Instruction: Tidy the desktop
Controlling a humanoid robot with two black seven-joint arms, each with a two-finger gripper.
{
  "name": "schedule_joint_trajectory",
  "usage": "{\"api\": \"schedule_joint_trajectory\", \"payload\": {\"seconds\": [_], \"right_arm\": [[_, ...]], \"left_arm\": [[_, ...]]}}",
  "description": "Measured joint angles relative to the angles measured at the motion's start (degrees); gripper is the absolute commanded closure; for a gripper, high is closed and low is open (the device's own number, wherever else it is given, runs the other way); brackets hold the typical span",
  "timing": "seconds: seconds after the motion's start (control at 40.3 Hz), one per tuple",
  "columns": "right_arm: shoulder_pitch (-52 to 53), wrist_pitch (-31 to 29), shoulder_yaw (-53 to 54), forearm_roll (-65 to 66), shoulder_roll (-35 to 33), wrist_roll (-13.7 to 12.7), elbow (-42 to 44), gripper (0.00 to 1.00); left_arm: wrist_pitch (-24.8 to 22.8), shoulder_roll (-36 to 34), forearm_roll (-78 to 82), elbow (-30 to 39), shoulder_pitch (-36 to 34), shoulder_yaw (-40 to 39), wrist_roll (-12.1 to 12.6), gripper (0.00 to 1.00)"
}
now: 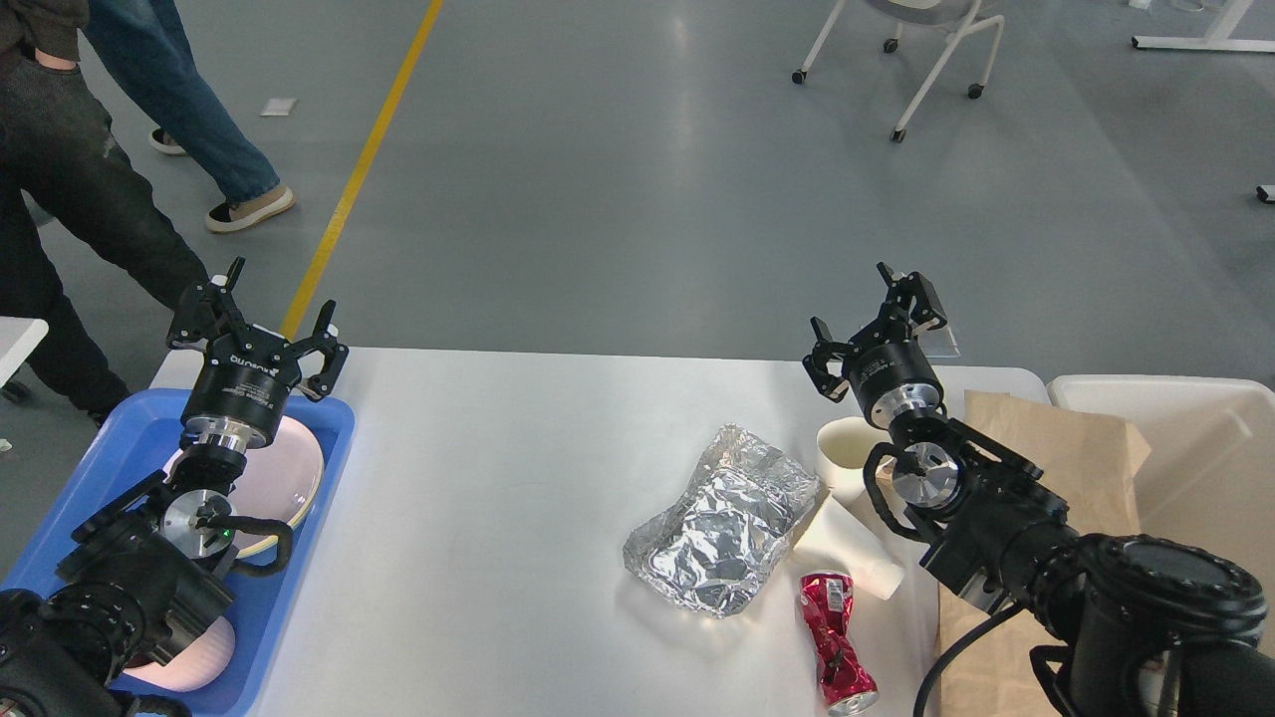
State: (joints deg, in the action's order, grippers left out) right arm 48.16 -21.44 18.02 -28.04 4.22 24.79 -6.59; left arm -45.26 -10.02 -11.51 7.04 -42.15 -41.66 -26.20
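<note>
Below both raised arms lies the white bench (498, 468), its far edge just under each tool. At the far-left corner the left tool (261, 321) hovers with its fingers spread wide and holding nothing, above a blue tray (334, 418) that carries pinkish plates (294, 468). Toward the far-right corner the right tool (869, 317) is likewise spread wide and holding nothing, above a white paper cup (842, 448). Crumpled foil (722, 518), a second tipped cup (847, 548) and a crushed red can (835, 637) lie on the bench's right half (a brown paper bag (1056, 438) and a cream bin (1195, 428) sit beyond). Grey floor with a yellow line (349, 189), two people's legs and a wheeled chair (916, 40) fill the room. Smooth, matte and round-cornered, the bench top is bare across its middle.
</note>
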Motion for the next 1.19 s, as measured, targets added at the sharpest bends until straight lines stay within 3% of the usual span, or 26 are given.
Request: {"api": "schedule_joint_trajectory", "payload": {"seconds": [1.192], "right_arm": [[0.0,0.0,0.0,0.0,0.0,0.0,0.0,0.0]], "left_arm": [[0.0,0.0,0.0,0.0,0.0,0.0,0.0,0.04]]}}
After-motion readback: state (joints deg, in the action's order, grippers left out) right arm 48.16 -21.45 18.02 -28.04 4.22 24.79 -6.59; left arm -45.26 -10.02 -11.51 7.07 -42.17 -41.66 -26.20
